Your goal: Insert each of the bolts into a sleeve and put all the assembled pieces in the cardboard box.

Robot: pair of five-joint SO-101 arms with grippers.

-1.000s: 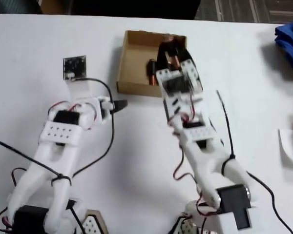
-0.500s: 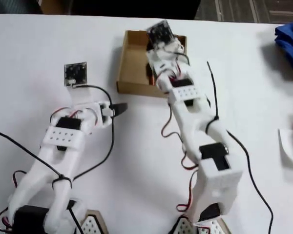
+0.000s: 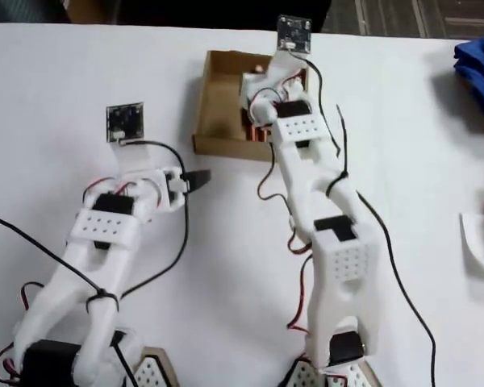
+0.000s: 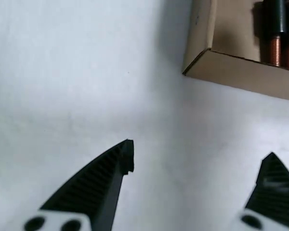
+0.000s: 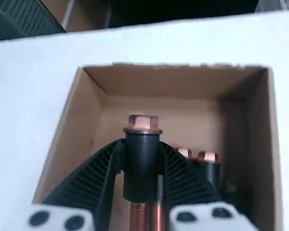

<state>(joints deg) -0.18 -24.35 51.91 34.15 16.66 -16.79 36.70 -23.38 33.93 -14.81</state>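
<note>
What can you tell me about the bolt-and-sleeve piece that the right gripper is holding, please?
The bolt-and-sleeve piece is a smooth black cylindrical sleeve with a copper-coloured bolt through it: a flanged hexagonal head caps one end, and copper thread shows past the other. The right gripper is shut on the sleeve, its ribbed black fingers pressing both sides. It is held over the inside of the cardboard box, beside other assembled pieces lying there. Whether it touches the box floor cannot be told.
</note>
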